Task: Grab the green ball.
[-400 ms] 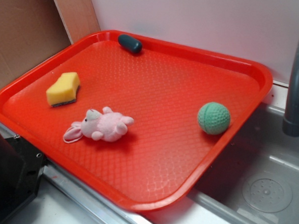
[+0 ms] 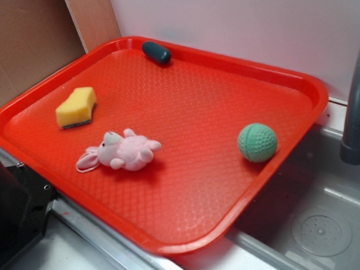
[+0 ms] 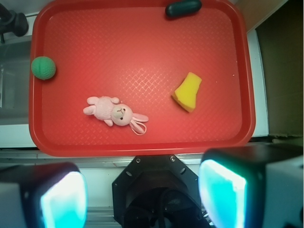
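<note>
The green ball [image 2: 257,142] is mint green with a dimpled surface and rests on the red tray [image 2: 188,188] near its right rim. In the wrist view the green ball [image 3: 43,67] lies at the tray's far left. My gripper [image 3: 142,197] hovers high above the tray's near edge, well away from the ball. Its two pale teal pads [image 3: 222,194] stand wide apart with nothing between them. The gripper does not show in the exterior view; only the robot's black base [image 2: 16,208] appears at the lower left.
On the tray also lie a yellow sponge [image 2: 76,107], a pink plush bunny [image 2: 121,151] and a dark teal capsule [image 2: 156,52] at the far rim. A grey faucet [image 2: 357,109] and a sink basin [image 2: 321,224] are to the right. Cardboard [image 2: 27,46] stands behind the left.
</note>
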`<state>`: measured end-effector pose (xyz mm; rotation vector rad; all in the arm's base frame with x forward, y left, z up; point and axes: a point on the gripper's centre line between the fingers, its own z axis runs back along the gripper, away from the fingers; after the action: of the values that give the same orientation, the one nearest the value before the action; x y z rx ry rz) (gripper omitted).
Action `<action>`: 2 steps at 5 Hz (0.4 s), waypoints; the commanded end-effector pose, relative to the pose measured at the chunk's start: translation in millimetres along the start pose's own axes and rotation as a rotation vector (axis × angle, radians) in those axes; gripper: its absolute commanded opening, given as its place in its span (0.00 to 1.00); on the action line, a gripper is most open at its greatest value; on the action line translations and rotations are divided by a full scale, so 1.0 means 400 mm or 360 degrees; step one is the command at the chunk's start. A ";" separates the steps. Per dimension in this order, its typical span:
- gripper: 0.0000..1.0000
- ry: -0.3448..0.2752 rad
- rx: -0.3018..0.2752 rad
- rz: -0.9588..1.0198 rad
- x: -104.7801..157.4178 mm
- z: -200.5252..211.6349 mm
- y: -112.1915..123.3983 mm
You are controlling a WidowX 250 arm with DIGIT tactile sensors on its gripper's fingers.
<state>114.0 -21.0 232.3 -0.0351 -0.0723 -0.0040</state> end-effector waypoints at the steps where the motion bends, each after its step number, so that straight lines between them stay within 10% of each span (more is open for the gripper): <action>1: 1.00 -0.0079 0.0004 -0.0210 0.042 -0.004 -0.005; 2: 1.00 -0.0124 -0.0074 -0.0433 0.080 -0.022 -0.010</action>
<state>144.5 -27.6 220.1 -0.0753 -0.1298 -0.3023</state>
